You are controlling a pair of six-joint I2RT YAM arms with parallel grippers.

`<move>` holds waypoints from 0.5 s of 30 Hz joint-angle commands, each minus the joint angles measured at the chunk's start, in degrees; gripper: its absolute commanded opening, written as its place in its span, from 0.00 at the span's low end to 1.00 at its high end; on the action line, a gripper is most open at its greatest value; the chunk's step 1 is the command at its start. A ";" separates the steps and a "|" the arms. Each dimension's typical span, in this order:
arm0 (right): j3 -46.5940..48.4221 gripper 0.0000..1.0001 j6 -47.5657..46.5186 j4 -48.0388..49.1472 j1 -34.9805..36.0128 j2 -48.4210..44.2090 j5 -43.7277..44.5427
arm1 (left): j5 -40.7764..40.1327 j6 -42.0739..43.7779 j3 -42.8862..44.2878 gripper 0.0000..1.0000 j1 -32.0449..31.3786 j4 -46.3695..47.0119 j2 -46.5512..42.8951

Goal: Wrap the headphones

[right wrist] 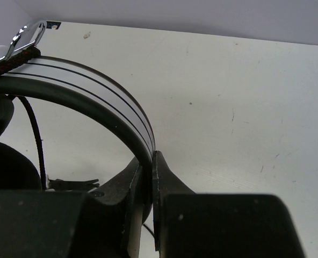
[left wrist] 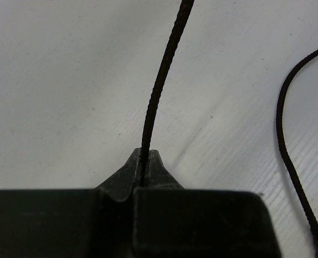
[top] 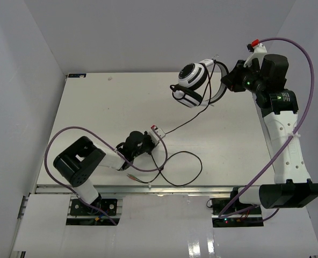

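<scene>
The white headphones (top: 194, 80) with black ear pads hang above the table's far right. My right gripper (top: 227, 81) is shut on their headband (right wrist: 102, 91); in the right wrist view the band runs between my fingers (right wrist: 164, 172). The thin black cable (top: 178, 124) runs from the ear cups down to my left gripper (top: 154, 135), which is shut on it just above the table. In the left wrist view the cable (left wrist: 161, 80) leaves my closed gripper (left wrist: 145, 157). The rest of the cable loops on the table (top: 186, 169) and ends in small plugs (top: 131, 176) near the front edge.
Thick purple arm cables (top: 62, 134) (top: 304, 54) arc beside the left arm and along the right arm. White walls enclose the table on the left, back and right. The table's front edge (top: 148, 187) lies just below the cable loop.
</scene>
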 commanded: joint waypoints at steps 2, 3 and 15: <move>2.63 0.08 0.58 4.27 -2.22 0.57 -1.55 | 8.46 -0.14 -4.61 0.00 3.18 3.47 -8.18; 2.62 0.08 0.67 4.27 -2.85 1.03 -1.98 | 9.48 -0.01 -5.41 0.00 3.35 3.54 -9.04; 2.67 0.08 -0.17 4.86 -7.23 3.13 -5.02 | 13.97 0.23 -10.69 0.00 3.78 4.71 -12.82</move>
